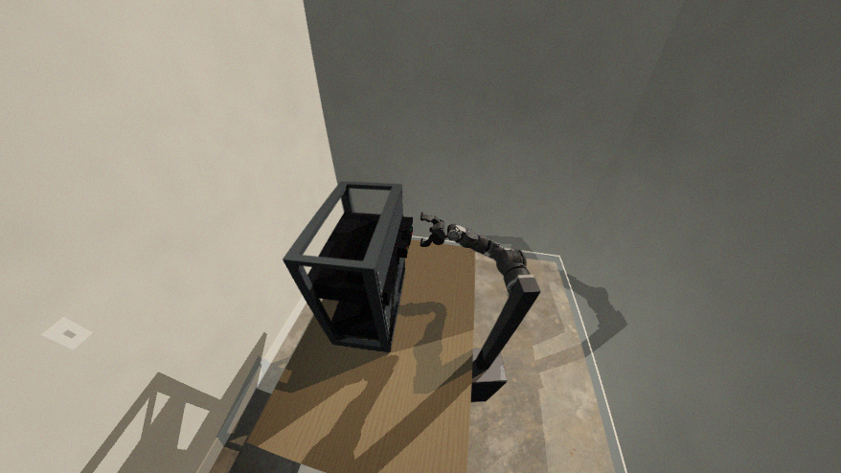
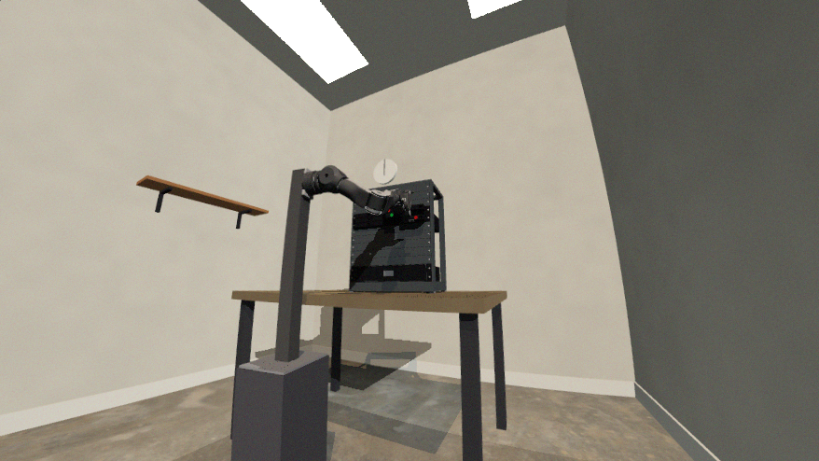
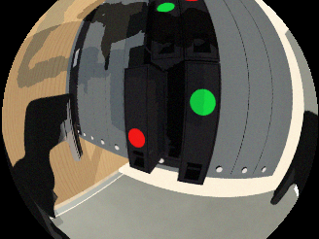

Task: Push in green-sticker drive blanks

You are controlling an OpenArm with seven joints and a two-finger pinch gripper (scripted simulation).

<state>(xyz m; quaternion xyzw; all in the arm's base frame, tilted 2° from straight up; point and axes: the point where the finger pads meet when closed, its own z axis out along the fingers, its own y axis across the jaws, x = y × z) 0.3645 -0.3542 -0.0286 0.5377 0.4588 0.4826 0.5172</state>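
Wood, pale and grained, forms the table (image 2: 366,299) that carries everything the task concerns; it stands on dark legs over a mottled concrete floor (image 2: 549,424), close to the cream wall (image 2: 114,274). On the table stands the dark metal rack (image 1: 301,259), an open frame of posts and rails, upright, with the storage chassis (image 2: 395,252) filling its front as rows of grey blanks. Beside the table, a tall dark column on a grey pedestal (image 2: 252,412) bears the arm (image 2: 354,191), which reaches across at the height of the rack's upper rows.

The gripper (image 1: 427,229) hangs just in front of the chassis face, near its top, its fingers spread wide apart with nothing between them; from above a small gap shows between it and the rack's front. In the wrist view four black blanks stand proud of the grey face, in two pairs. The nearer pair sits side by side: the green-sticker blank (image 3: 200,116) and, across a dark gap, the red-sticker blank (image 3: 142,125). Farther off are a second green-sticker blank (image 3: 166,25) and a second red-sticker blank (image 3: 193,21), also side by side. A dark finger (image 3: 42,135) shows at the edge of that view.

On the wall, a wooden shelf (image 2: 200,196) and a small round clock (image 2: 385,171) hang.
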